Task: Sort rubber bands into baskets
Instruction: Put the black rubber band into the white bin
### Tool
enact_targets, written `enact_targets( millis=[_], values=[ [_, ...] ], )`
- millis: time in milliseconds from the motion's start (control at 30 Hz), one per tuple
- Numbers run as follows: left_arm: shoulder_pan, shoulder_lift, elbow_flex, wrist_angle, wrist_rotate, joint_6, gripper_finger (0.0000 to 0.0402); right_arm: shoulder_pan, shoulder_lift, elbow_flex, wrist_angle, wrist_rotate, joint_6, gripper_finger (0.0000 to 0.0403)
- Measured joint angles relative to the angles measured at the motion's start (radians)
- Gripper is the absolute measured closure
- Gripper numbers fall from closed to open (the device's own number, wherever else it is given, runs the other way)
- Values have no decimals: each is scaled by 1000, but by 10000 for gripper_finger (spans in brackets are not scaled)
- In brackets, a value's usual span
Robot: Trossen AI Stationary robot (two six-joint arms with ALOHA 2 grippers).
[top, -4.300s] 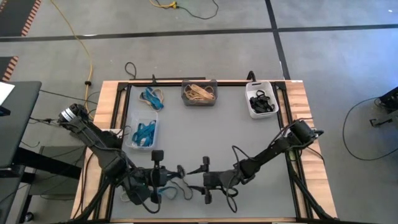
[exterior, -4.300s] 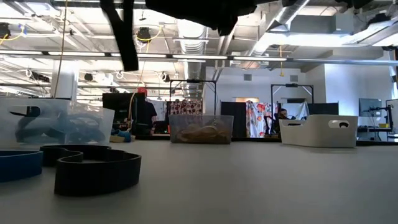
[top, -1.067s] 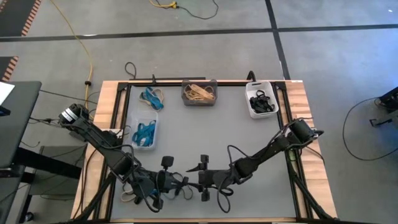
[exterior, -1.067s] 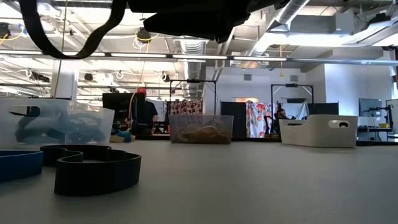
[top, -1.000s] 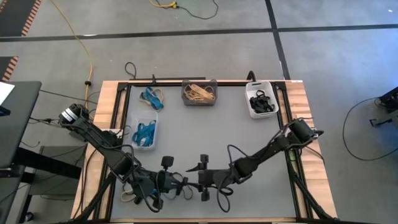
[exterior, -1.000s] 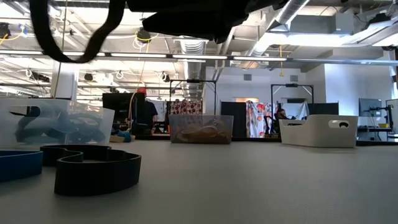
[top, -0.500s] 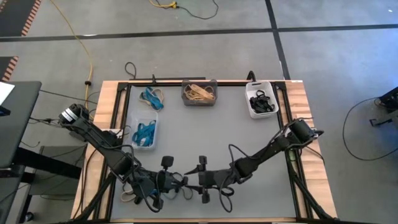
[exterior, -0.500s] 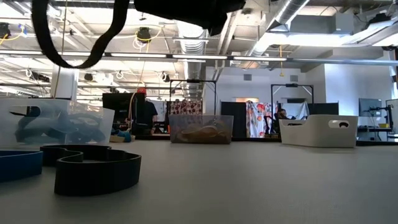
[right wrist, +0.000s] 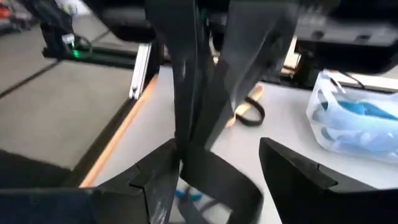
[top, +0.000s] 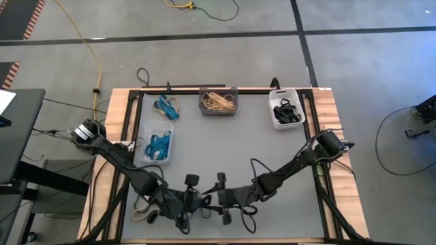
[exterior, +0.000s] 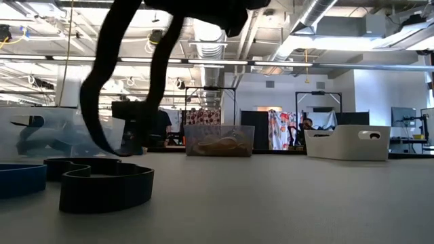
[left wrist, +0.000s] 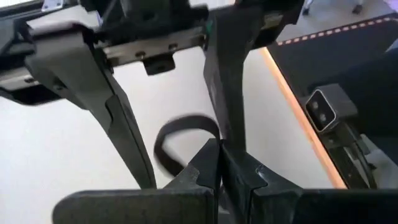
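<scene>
Near the worktop's front edge your left gripper (top: pixel 196 202), clamped on a black rubber band (exterior: pixel 122 81), held it firmly while the right gripper (top: pixel 216 203) was part open and gripped nothing

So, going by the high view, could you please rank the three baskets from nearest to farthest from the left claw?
From the left claw:
1. Clear basket, left side, holding blue bands.
2. Dark grey basket, far edge, centre.
3. White basket, far right corner.
</scene>
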Motion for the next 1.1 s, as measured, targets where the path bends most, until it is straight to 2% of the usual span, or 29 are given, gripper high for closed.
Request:
enact_targets(
  millis=[333, 500, 633, 833, 867, 1000, 1100],
  values=[
    [-8, -7, 2, 49, 15, 20, 401, 0, 0, 0, -73, 16, 0, 154],
    [-9, -7, 2, 47, 26, 16, 401, 0, 0, -1, -106, 91, 0, 162],
    [-9, -7, 2, 46, 30, 16, 401, -2, 0, -1, -108, 119, 0, 210],
    [-9, -7, 2, 40, 28, 15, 401, -7, 0, -1, -143, 140, -17, 362],
    [-9, -7, 2, 35, 24, 12, 401, -7, 0, -1, -153, 142, -23, 378],
    [-9, -7, 2, -3, -16, -16, 399, -12, -8, -1, -208, 183, -49, 378],
    [-9, -4, 1, -56, -79, -18, 378, -28, -42, -1, -311, 188, -69, 379]
  ],
)
